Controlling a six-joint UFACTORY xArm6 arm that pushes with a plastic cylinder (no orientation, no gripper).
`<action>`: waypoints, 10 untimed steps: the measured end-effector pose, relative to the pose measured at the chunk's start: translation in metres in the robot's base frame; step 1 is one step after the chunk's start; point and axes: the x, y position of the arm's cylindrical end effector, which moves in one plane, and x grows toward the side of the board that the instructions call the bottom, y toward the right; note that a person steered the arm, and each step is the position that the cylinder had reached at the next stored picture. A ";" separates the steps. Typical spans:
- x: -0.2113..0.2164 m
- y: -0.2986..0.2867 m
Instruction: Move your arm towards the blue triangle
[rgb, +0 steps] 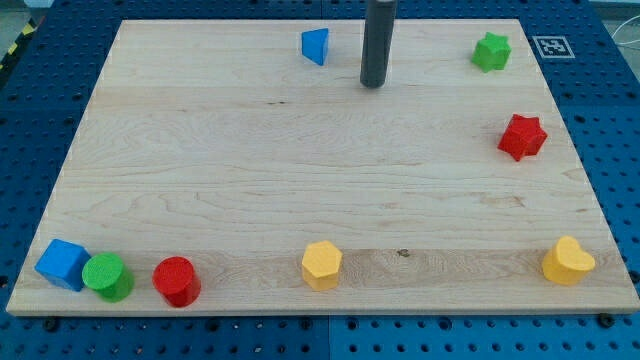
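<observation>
The blue triangle (316, 46) lies near the view's top edge of the wooden board (250, 150), a little left of centre. My tip (373, 85) stands on the board just to the right of it and slightly lower in the view, a short gap apart, not touching it. The dark rod rises straight up out of the frame's top.
A green star (491, 51) at top right, a red star (523, 137) at right. Along the bottom edge: a blue cube (62, 264), a green cylinder (108, 276), a red cylinder (177, 281), a yellow hexagon (322, 265), a yellow heart (567, 261).
</observation>
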 end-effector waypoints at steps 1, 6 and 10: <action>-0.038 0.000; -0.090 -0.032; -0.111 -0.043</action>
